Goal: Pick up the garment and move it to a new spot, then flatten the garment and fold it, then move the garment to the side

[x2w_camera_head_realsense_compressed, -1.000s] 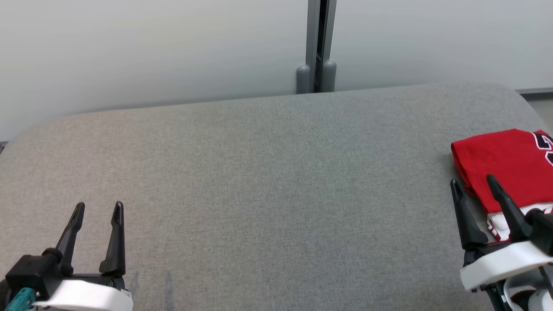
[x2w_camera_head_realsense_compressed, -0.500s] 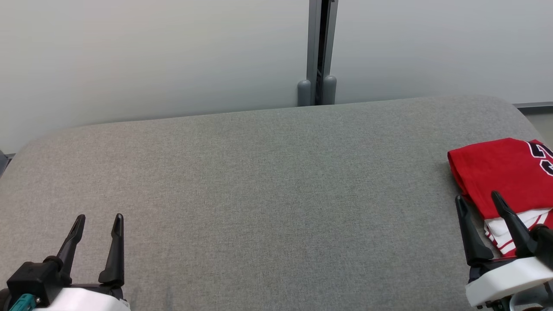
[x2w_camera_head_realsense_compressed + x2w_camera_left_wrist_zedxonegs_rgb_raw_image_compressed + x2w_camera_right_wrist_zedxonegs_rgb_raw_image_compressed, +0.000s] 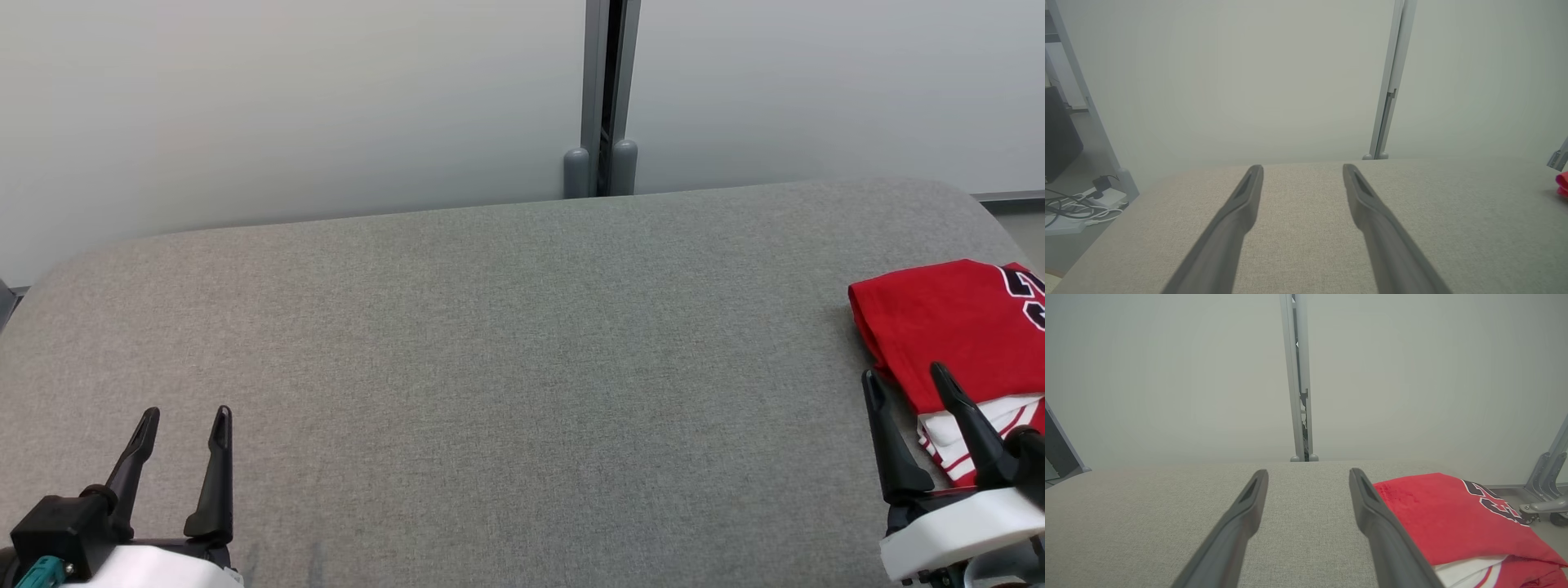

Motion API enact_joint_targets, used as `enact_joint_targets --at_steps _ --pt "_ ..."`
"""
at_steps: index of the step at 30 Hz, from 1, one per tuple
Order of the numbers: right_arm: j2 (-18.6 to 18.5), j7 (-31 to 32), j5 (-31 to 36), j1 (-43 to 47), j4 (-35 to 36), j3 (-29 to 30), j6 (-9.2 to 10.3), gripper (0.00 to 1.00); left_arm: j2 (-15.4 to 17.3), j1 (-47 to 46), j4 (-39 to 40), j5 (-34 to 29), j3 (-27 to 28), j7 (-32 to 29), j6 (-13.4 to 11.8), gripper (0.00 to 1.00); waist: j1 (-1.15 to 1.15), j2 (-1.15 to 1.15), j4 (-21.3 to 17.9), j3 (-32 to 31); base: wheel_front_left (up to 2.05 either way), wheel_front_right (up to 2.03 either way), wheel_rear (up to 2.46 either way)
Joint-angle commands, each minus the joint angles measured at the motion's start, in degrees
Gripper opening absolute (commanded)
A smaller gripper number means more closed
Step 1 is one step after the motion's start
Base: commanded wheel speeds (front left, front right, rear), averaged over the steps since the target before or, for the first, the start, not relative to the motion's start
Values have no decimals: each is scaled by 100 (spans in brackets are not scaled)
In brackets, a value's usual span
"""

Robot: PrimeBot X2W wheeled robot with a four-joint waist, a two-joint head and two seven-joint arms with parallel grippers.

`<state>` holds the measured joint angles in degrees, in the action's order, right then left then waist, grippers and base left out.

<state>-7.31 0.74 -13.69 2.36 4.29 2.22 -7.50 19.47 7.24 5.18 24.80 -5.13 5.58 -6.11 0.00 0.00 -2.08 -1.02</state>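
– Two questions: how do your jaws stand, and where is the garment?
– Both pairs are spread wide, and neither holds anything. The garment lies at the right end of the grey padded table, close to its right edge. It is a red jersey, folded into a compact stack, with white, red-striped trim showing along the side nearest me and part of a dark, white-edged numeral on top.
– How close is your right gripper to it?
– Well above its near left corner. One finger sits over bare table beside the stack. The other crosses the near edge of the red cloth as my head camera sees it. It does not touch the fabric. Between the two fingers lies bare table.
– And the left gripper?
– Raised above the near left corner of the table, well apart from the jersey, fingers pointing toward the far edge over bare grey fabric.
– Anything else around?
– Pale wall panels stand behind the table, joined by a grey post near the middle of its far edge. Past the table's left end, my left wrist view shows a white power strip and tangled cables on the floor.
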Motion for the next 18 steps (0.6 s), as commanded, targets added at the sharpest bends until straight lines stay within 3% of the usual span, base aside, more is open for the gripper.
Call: enact_joint_targets --at_steps 1,18 --pt "1 1 -26 36 14 26 2 100 39 -2 8 16 0 1 -29 100 0 0 4 0 0 0 0" --pt "37 -22 -42 30 -8 30 2 100 101 -50 -3 59 -15 -4 -60 100 0 0 36 15 0 0 0"
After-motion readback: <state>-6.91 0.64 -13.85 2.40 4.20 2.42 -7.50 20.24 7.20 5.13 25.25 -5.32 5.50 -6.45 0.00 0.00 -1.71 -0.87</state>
